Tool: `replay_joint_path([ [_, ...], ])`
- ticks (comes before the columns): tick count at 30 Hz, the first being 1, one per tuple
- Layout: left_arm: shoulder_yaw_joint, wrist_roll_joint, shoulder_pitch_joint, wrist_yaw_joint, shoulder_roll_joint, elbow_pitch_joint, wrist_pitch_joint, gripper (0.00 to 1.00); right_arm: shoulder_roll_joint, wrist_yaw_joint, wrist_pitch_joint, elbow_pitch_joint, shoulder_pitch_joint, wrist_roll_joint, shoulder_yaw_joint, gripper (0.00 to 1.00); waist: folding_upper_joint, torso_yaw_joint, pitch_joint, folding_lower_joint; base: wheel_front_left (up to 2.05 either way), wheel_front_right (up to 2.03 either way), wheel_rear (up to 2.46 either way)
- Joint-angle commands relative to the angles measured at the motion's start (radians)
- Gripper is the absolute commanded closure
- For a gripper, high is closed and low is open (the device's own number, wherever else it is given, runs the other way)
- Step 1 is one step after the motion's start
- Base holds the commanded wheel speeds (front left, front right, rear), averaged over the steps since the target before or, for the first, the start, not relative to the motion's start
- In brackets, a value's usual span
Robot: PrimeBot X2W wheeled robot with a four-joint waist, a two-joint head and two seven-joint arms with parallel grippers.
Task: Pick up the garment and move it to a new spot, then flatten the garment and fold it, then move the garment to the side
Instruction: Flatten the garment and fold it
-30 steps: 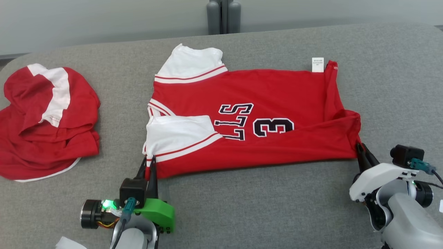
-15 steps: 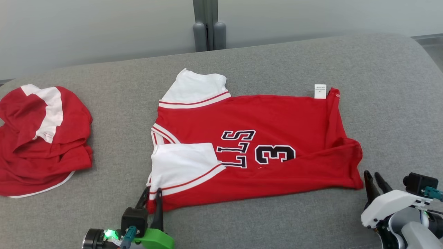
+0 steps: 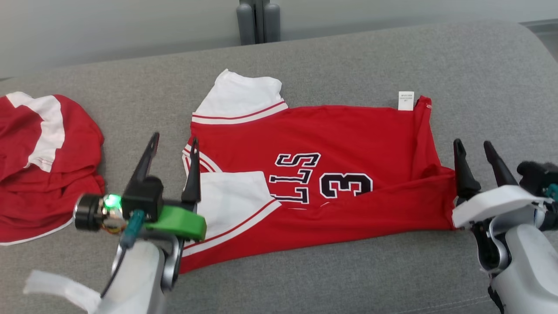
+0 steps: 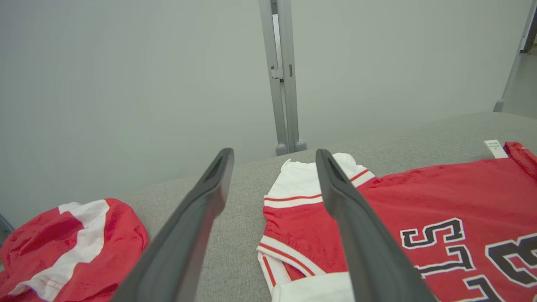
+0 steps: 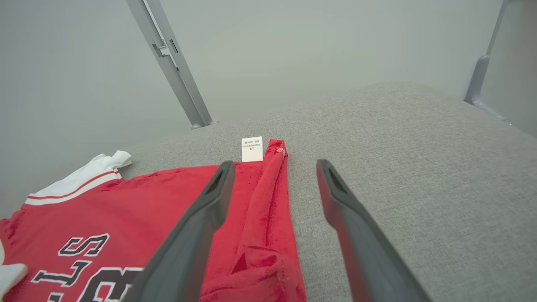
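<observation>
The red jersey [image 3: 340, 131] lies flat on the grey table [image 3: 348, 52], its long axis running side to side between the two arms. The left gripper [image 3: 174, 138] hangs with fingers spread and empty at the collar end, one finger over the neckline, the other over bare table. The right gripper [image 3: 471, 143] (also spread, holding nothing) stands just beside the hem end. Each arm is nearest its own end, so the next fold likely takes both together
</observation>
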Motion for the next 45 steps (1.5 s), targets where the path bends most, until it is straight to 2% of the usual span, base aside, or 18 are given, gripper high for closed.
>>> replay_joint_path([
  [1, 0.001, 0.003, -0.065, -0.019, 0.016, 0.005, 0.012, 0.00, 0.002, 0.000, 0.008, -0.017, -0.031, -0.014, 0.000, 0.00, -0.0001, -0.023, 0.056, 0.0000, 0.00, 0.00, 0.00],
  [4, -0.019, -0.005, -0.200, -0.088, 0.040, 0.036, 0.098, 0.00, -0.001, 0.000, 0.031, -0.049, -0.093, -0.034, 0.011, 0.00, -0.0001, -0.047, 0.116, 0.0000, 0.00, 0.00, 0.00],
  [6, -0.046, -0.028, -0.297, -0.151, 0.056, 0.076, 0.204, 0.00, -0.007, 0.000, 0.048, -0.067, -0.140, -0.043, 0.021, 0.00, -0.0001, -0.065, 0.157, 0.0000, 0.00, 0.00, 0.00],
  [8, -0.081, -0.053, -0.401, -0.182, 0.084, 0.114, 0.304, 0.00, -0.013, 0.000, 0.063, -0.076, -0.185, -0.052, 0.038, 0.00, -0.0001, -0.084, 0.193, 0.0000, 0.00, 0.00, 0.00],
  [11, -0.135, -0.092, -0.544, -0.195, 0.134, 0.179, 0.422, 0.00, -0.015, 0.000, 0.077, -0.088, -0.259, -0.056, 0.077, 0.00, -0.0001, -0.119, 0.245, 0.0000, 0.00, 0.00, 0.00],
  [13, -0.203, -0.148, -0.631, -0.196, 0.167, 0.217, 0.496, 0.00, -0.013, 0.000, 0.084, -0.089, -0.304, -0.053, 0.109, 0.00, -0.0001, -0.147, 0.275, 0.0000, 0.00, 0.00, 0.00],
  [19, -0.395, -0.360, -0.839, -0.195, 0.303, 0.290, 0.698, 0.00, -0.014, 0.000, 0.075, -0.070, -0.421, -0.026, 0.192, 0.00, -0.0001, -0.218, 0.346, 0.0000, 0.00, 0.00, 0.00],
  [23, -0.483, -0.420, -0.914, -0.195, 0.371, 0.332, 0.747, 0.00, -0.015, 0.000, 0.059, -0.052, -0.466, -0.009, 0.238, 0.00, -0.0001, -0.254, 0.374, 0.0000, 0.00, 0.00, 0.00],
  [29, -0.561, -0.481, -0.982, -0.195, 0.421, 0.399, 0.774, 0.00, -0.008, 0.000, 0.027, -0.027, -0.494, 0.016, 0.265, 0.00, -0.0001, -0.287, 0.402, 0.0000, 0.00, 0.00, 0.00],
  [36, -0.631, -0.499, -1.034, -0.195, 0.441, 0.483, 0.790, 0.00, 0.003, 0.000, 0.000, -0.007, -0.476, 0.030, 0.278, 0.00, -0.0001, -0.309, 0.418, 0.0000, 0.00, 0.00, 0.00],
  [45, -0.678, -0.543, -1.050, -0.196, 0.426, 0.569, 0.820, 0.00, -0.004, 0.000, -0.014, 0.015, -0.470, 0.038, 0.277, 0.00, -0.0001, -0.311, 0.420, 0.0000, 0.00, 0.00, 0.00],
])
